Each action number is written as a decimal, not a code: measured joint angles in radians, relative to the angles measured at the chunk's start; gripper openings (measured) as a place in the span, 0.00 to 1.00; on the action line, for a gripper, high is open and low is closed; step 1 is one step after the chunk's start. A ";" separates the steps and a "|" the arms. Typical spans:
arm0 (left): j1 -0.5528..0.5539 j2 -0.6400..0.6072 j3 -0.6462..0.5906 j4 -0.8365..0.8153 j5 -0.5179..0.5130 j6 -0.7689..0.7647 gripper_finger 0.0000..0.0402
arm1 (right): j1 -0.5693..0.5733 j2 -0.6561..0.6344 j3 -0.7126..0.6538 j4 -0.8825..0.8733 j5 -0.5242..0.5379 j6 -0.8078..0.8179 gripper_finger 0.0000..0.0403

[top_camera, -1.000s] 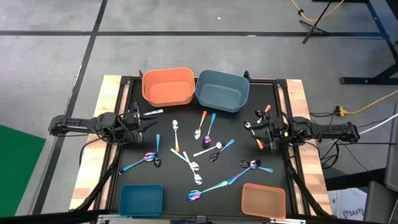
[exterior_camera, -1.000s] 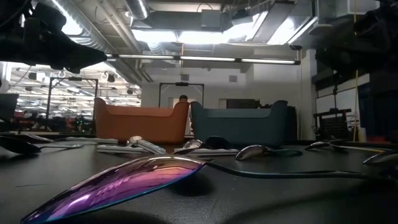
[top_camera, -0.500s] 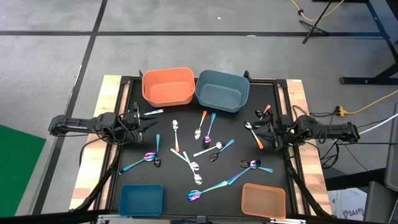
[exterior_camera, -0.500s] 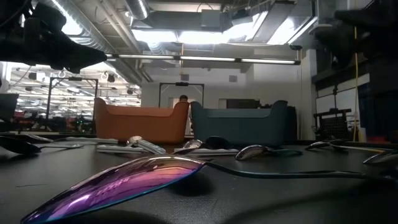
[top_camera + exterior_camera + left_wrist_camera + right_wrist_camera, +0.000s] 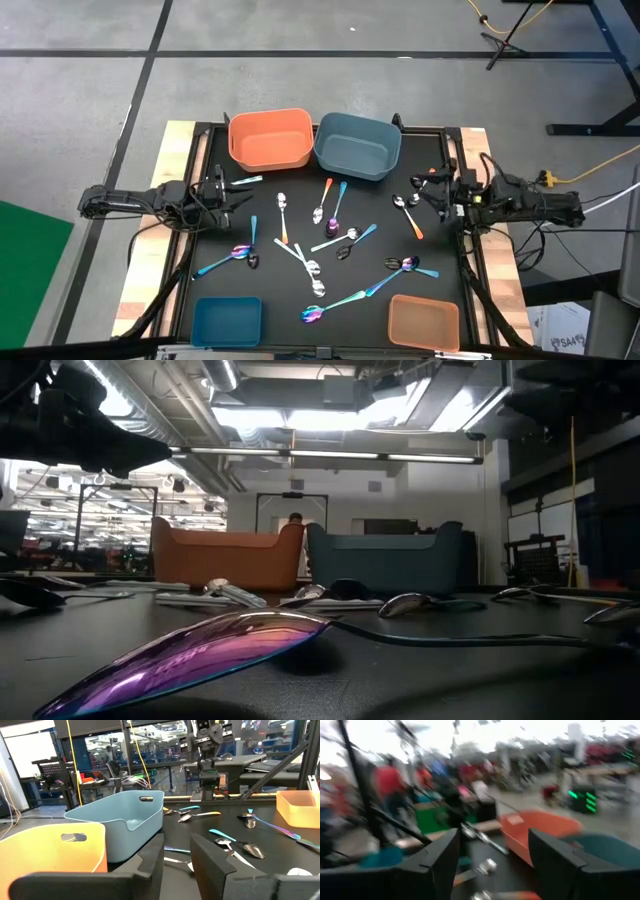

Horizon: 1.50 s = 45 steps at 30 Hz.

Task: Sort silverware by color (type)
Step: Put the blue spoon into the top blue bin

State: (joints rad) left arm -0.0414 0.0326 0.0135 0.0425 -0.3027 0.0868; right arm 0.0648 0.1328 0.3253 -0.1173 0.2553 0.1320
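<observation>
Several small spoons lie scattered flat on the black mat (image 5: 300, 215): plain silver ones (image 5: 306, 264), black ones (image 5: 345, 250), orange-handled ones (image 5: 411, 218) and iridescent ones with teal handles (image 5: 338, 302). One iridescent bowl fills the low view's foreground (image 5: 190, 650). My left gripper (image 5: 224, 192) (image 5: 179, 865) is open and raised over the mat's left side, with a teal-handled spoon (image 5: 245, 182) just beyond it. My right gripper (image 5: 440, 195) (image 5: 492, 865) is open at the mat's right side, above the spoons there. Neither one touches a spoon.
An orange bin (image 5: 270, 138) and a grey-blue bin (image 5: 357, 146) stand side by side at the far edge. A small blue bin (image 5: 227, 320) sits at the near left and a small orange bin (image 5: 423, 322) at the near right. Wooden strips (image 5: 480, 150) border the mat.
My right gripper has drawn back toward the table's right edge and a little toward the far edge, rising; in the low view its dark shape has climbed toward the upper right corner. The left arm and the spoons have kept still.
</observation>
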 joint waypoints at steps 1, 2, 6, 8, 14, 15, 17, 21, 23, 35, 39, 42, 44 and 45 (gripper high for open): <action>0.000 0.000 0.000 0.000 0.000 0.000 0.22 | 0.000 0.020 0.033 -0.059 0.025 0.011 0.56; 0.000 0.000 0.000 0.000 0.000 0.000 0.22 | 0.000 0.040 0.066 -0.116 0.049 0.025 0.56; 0.000 0.000 0.000 0.000 0.000 0.000 0.22 | 0.000 0.128 0.193 -0.317 0.137 0.103 0.56; 0.000 0.000 0.000 0.000 0.000 0.000 0.22 | 0.000 0.174 0.253 -0.401 0.175 0.139 0.56; 0.000 0.000 0.000 0.000 0.000 0.001 0.22 | 0.000 0.289 0.380 -0.616 0.286 0.244 0.56; 0.000 0.000 0.000 0.000 0.000 0.000 0.22 | 0.000 0.305 0.394 -0.638 0.295 0.269 0.56; 0.000 0.000 0.000 0.001 0.000 0.000 0.22 | 0.000 0.333 0.416 -0.681 0.305 0.308 0.56; 0.000 0.000 0.000 0.000 0.000 0.001 0.22 | -0.011 0.385 0.443 -0.756 0.310 0.391 0.56; 0.000 0.000 0.000 0.001 0.000 0.001 0.22 | -0.041 0.409 0.450 -0.795 0.310 0.449 0.56; 0.000 0.000 0.000 0.000 0.000 0.002 0.22 | -0.402 0.606 0.450 -1.010 0.099 0.480 0.56; 0.000 0.000 0.000 0.001 0.000 0.001 0.22 | -0.513 0.696 0.450 -1.010 0.033 0.379 0.56; 0.000 0.000 0.000 0.001 0.000 0.001 0.22 | -0.582 0.764 0.450 -1.010 -0.020 0.328 0.56; 0.000 0.000 0.000 0.000 0.000 0.001 0.22 | -0.618 0.813 0.450 -1.010 -0.057 0.295 0.56; 0.000 0.000 0.000 0.001 0.000 0.001 0.22 | -0.632 0.839 0.450 -1.010 -0.076 0.280 0.56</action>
State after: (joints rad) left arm -0.0418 0.0326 0.0135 0.0433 -0.3027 0.0875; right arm -0.5674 0.9719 0.7753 -1.1275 0.1795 0.4122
